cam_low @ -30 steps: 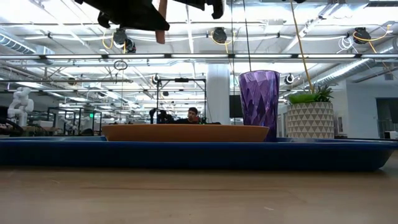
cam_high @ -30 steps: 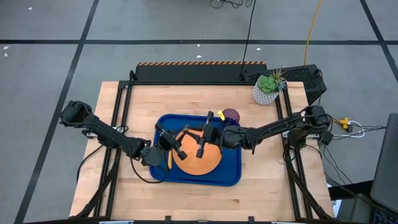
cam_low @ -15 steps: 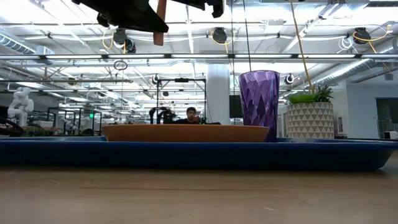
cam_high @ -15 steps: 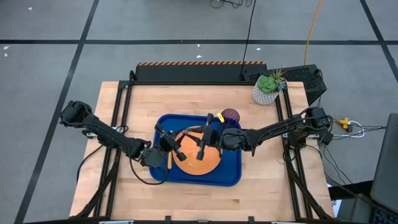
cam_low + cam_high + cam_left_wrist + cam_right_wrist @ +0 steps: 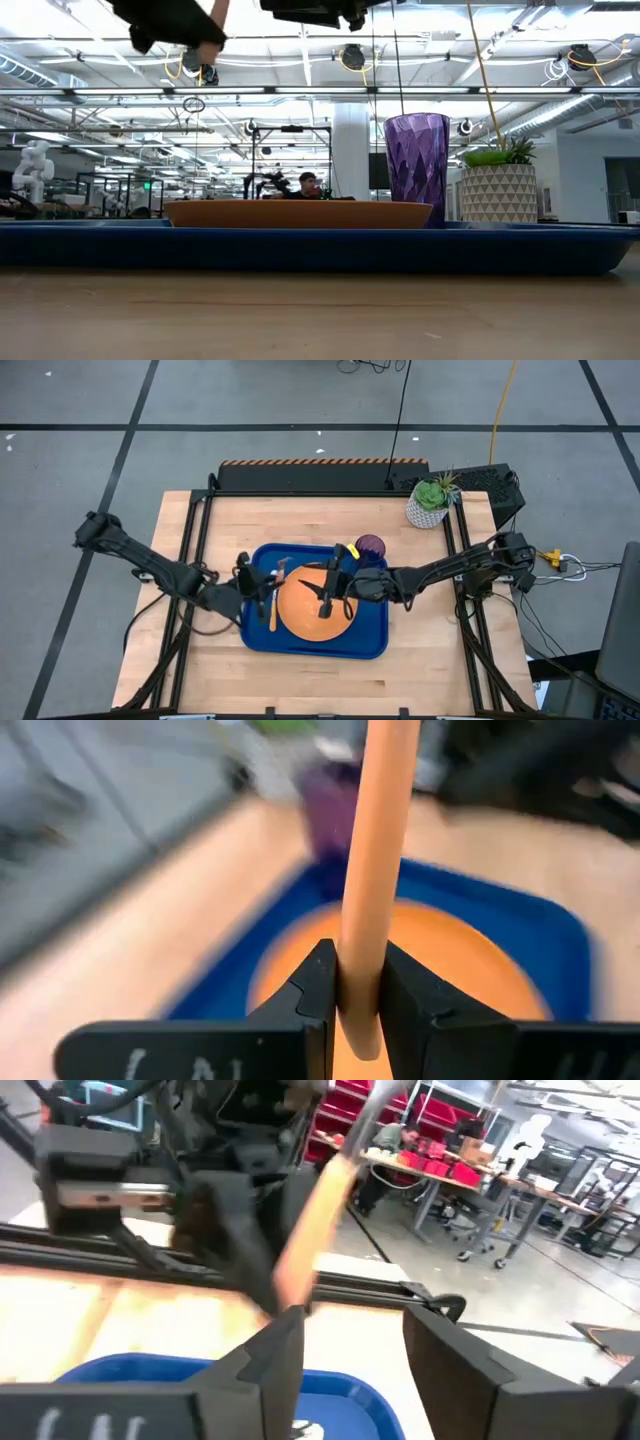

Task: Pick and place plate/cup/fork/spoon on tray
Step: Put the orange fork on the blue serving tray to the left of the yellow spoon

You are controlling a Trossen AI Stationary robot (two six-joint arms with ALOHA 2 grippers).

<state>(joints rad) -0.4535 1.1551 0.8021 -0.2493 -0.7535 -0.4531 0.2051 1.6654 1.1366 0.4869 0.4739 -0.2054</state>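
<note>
The blue tray (image 5: 372,642) lies mid-table and carries the orange plate (image 5: 318,615) and, at its far right corner, the upright purple cup (image 5: 371,546). An orange-handled utensil (image 5: 272,614) lies flat on the tray, left of the plate. My left gripper (image 5: 267,586) hovers over the tray's left part, shut on a second orange-handled utensil (image 5: 280,568); I cannot tell which is the fork and which the spoon. My right gripper (image 5: 318,588) hangs open over the plate, with nothing between its fingers (image 5: 285,1342). My left gripper pinches the utensil's orange handle (image 5: 358,982) between its two fingers, close to the handle's free end, which pokes out just behind them. The fingers reach in from the table's left. The utensil is lifted clear of the tray, its metal end (image 5: 372,1108) pointing away from the gripper.
A white pot with a green succulent (image 5: 430,505) stands at the table's far right corner. Bare wood shows in front of and to the right of the tray. A person (image 5: 310,184) sits far back in the room.
My left gripper has drawn back toward the table's left edge, carrying the orange-handled utensil away from my right gripper, which was close to it a second ago. My right gripper has stayed over the plate.
</note>
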